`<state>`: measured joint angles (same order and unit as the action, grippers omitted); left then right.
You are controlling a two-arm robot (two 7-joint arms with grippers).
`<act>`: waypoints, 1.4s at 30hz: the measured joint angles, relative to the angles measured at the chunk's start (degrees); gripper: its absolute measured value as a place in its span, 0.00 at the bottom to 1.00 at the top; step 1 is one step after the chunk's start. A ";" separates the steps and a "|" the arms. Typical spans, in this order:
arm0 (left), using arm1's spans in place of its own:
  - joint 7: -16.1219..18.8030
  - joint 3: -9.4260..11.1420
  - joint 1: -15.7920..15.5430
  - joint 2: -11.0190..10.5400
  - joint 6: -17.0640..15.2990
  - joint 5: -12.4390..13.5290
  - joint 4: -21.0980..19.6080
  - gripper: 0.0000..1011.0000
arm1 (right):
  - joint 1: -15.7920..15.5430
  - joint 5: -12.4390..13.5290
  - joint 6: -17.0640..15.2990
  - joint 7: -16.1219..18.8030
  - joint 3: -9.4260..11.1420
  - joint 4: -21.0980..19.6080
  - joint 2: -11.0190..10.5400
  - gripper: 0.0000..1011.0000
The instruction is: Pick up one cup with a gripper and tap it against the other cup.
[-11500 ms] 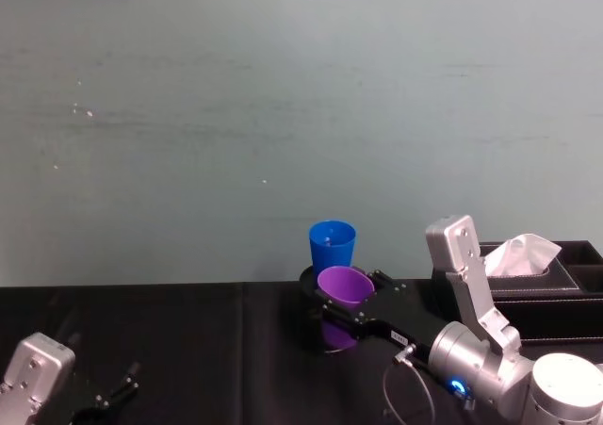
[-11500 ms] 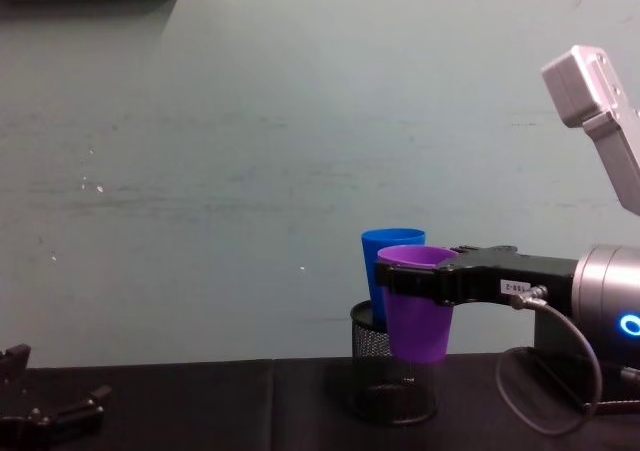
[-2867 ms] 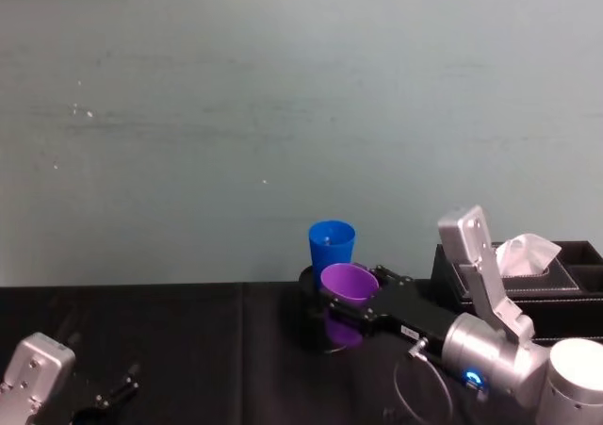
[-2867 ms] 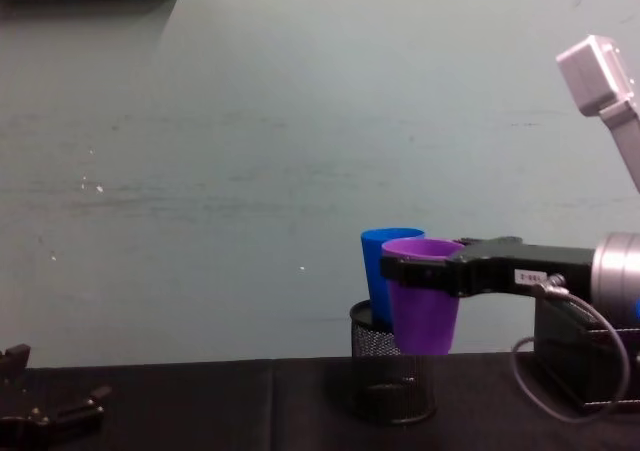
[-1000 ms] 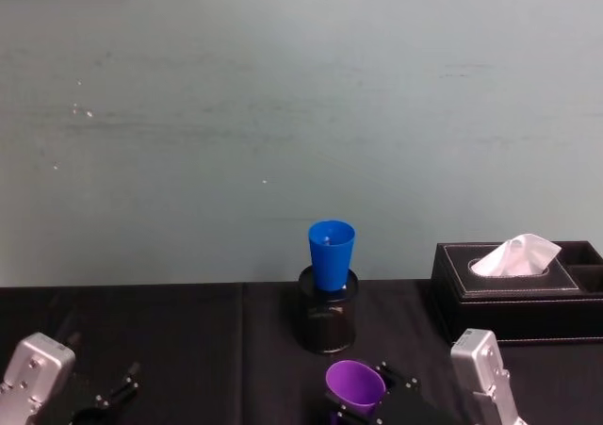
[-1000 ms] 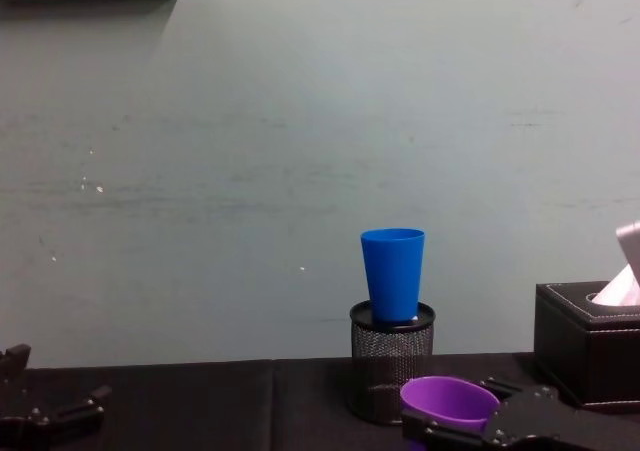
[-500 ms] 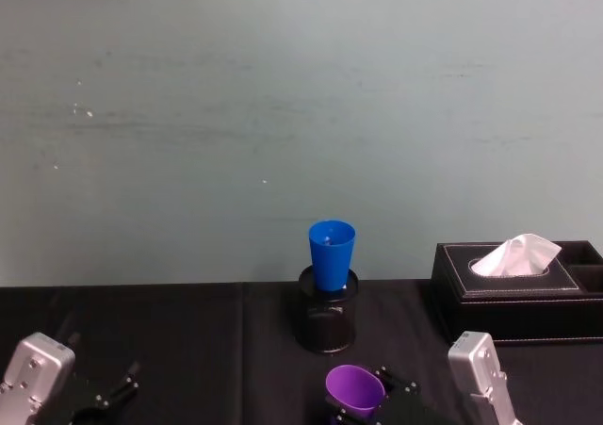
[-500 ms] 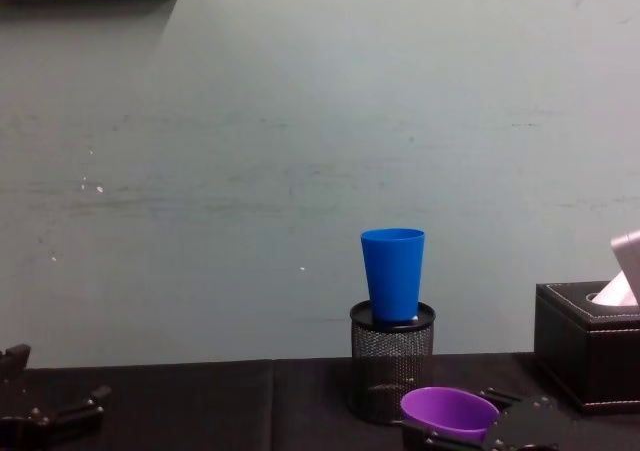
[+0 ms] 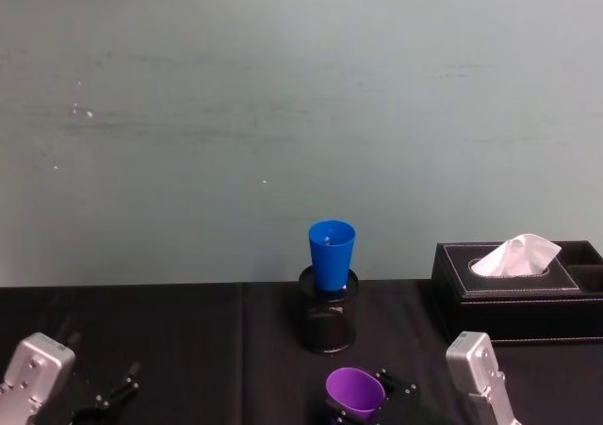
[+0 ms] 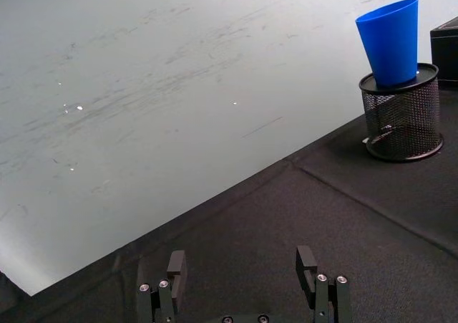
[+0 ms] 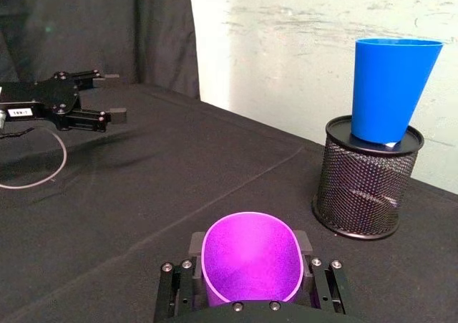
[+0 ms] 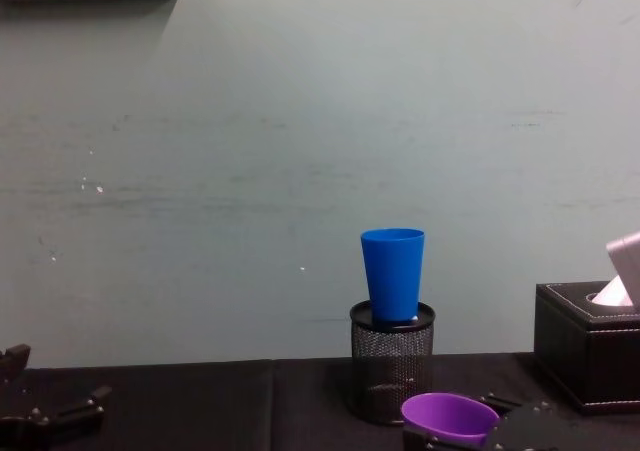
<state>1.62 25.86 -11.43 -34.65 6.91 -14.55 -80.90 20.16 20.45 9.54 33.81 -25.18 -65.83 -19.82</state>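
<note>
Purple cup sits clamped upright in the right gripper jaws, low and well short of the blue cup, which stands higher on the mesh holder. Left gripper rests spread wide.

- The wire-mesh pen holder with the blue cup on top stands at 12 o'clock.
- The tissue box blocks 2 o'clock.
- Bare black table from 9 to 11 o'clock lies open.
</note>
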 joint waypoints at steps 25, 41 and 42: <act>0.00 0.00 0.00 0.00 0.00 0.00 0.00 0.99 | -0.52 0.19 2.06 -0.06 0.39 -1.44 -0.19 0.99; 0.00 0.00 0.00 0.00 0.00 0.00 0.00 0.99 | -5.02 -6.14 6.89 -16.97 7.46 -7.40 2.97 0.99; 0.00 0.00 0.00 0.00 0.00 0.00 0.00 0.99 | -5.23 -7.30 5.92 -19.22 8.02 -7.71 3.40 0.99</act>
<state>1.62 25.86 -11.43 -34.65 6.91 -14.55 -80.90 14.93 13.15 15.46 14.59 -17.16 -73.54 -16.42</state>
